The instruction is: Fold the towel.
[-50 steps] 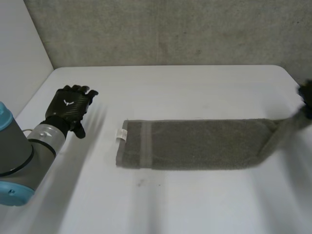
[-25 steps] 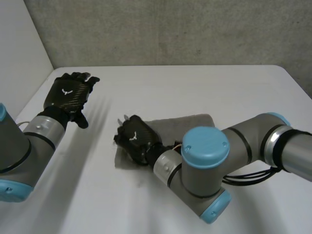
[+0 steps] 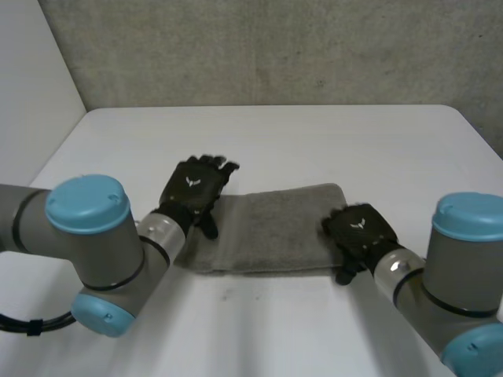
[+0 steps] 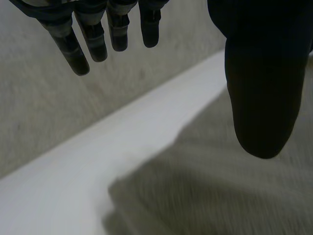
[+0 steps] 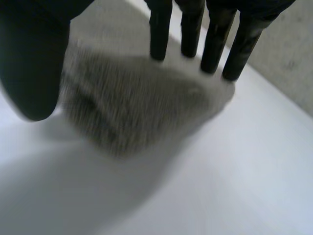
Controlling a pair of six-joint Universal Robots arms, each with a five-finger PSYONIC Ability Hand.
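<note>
A white table [image 3: 314,133] against a grey wall [image 3: 275,55] bears a grey towel [image 3: 275,228]. The left hand [image 3: 192,192] is over its left end and the right hand [image 3: 357,232] over its right end, both with fingers straight, holding nothing.

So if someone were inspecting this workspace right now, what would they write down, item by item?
Surface: white table, flat, bare around the work.
Job's things: grey towel lying flat in the middle as a compact rectangle; it looks doubled over.
Clutter: nothing seen.
Hands: left hand at the towel's left end, fingers straight, open; right hand at the towel's right end, fingers straight, open. Whether either presses the cloth cannot be told.
Cables: nothing seen on or near the towel.
Surroundings: rough grey wall behind the table, pale panel to its left.
</note>
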